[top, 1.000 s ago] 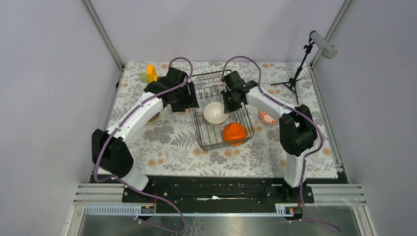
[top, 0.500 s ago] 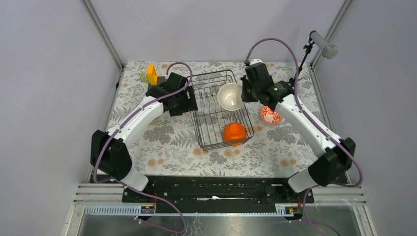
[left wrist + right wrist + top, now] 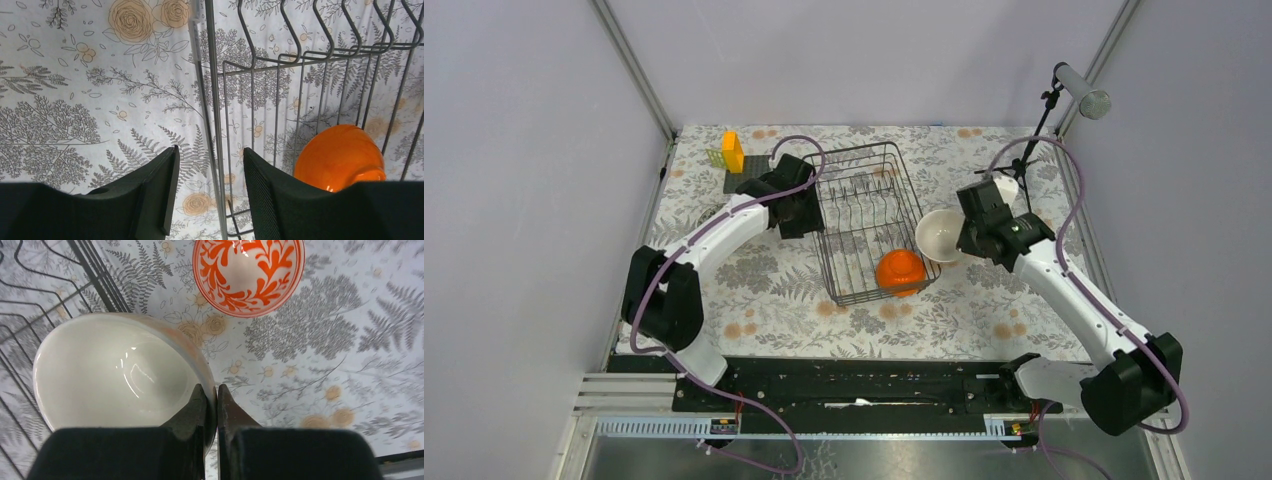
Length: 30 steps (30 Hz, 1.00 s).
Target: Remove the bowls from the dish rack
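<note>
The dish rack stands mid-table with the plain orange bowl in its near right corner. My right gripper is shut on the rim of the plain beige bowl, held just outside the rack's right side. In the right wrist view the beige bowl fills the left, pinched at my right gripper. The white bowl with red pattern lies on the cloth beyond it. My left gripper stands open astride the rack's left wall, with the orange bowl to its right.
A yellow object stands on a small dark mat at the back left. A microphone stand rises at the back right. Both arms flank the rack over the floral cloth.
My right arm lifted the beige bowl out of the rack, then swung it right to beside the rack. My left gripper shifted slightly along the rack's left wall and narrowed its jaws.
</note>
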Motion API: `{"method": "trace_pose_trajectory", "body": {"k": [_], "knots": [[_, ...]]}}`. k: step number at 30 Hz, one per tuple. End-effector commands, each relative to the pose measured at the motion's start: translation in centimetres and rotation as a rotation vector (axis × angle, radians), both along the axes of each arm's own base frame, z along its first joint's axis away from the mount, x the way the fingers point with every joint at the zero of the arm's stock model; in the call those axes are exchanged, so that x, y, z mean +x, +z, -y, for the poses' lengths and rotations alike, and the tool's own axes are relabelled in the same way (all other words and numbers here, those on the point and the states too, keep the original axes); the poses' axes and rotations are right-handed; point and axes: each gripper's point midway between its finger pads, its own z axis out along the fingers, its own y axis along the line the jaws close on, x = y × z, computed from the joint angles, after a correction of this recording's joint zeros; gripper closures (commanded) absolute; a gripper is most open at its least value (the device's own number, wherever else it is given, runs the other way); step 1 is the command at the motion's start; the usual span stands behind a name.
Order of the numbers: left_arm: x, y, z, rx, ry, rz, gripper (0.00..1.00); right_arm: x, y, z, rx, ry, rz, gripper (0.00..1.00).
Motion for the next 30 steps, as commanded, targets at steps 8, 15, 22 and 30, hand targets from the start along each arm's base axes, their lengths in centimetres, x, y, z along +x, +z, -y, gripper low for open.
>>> {"method": "trace_pose_trajectory", "body": {"k": [8,15,22,30], "knots": [[2.1,-0.4,-0.9,0.025,-0.018,0.034,0.81,-0.5,-0.8,4.5,0.112,-0.304,0.027,1.0],[3.5,-0.3,-3.6,0.049,0.017,0.046,1.0,-1.1,-1.9,6.2,0.127,-0.376,0.003,1.0],[6.3,0.6,-6.2,0.058,0.064,0.074,1.0,-1.9,-3.9,6.7,0.18,-0.405,-0.08,1.0],[8.7,1.1,-6.6,0.019,0.079,0.084,1.0,-2.6,-6.1,2.0,0.331,-0.119,-0.184,1.0]]}}
